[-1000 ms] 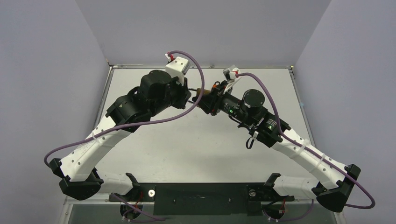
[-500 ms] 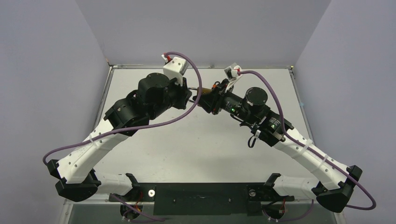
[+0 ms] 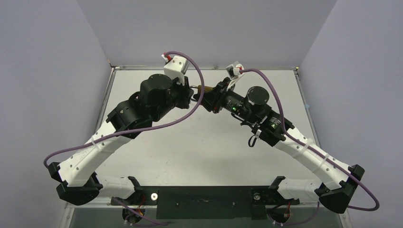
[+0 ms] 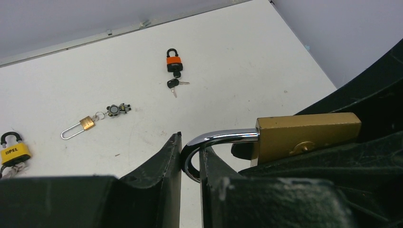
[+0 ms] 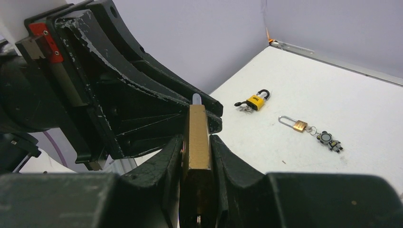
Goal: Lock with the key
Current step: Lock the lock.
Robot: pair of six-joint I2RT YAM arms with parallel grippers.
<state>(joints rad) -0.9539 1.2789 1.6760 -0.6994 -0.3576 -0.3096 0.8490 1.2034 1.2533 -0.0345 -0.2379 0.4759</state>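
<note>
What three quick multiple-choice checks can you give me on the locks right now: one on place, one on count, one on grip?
1. Where is the big brass padlock?
A) in a box
B) held up between the left gripper and the right gripper
C) hanging on the wall

2. How many other padlocks lie on the table?
A) one
B) three
C) five

3. What does the left gripper clamp?
A) the shackle
B) a loose key
C) nothing

Answers:
1 B: the right gripper pinches the brass body while the left has the shackle, well above the table.
2 B: the orange padlock, the small brass padlock and the yellow padlock lie there.
3 A: its fingers are closed on the bend of the shackle.
</note>
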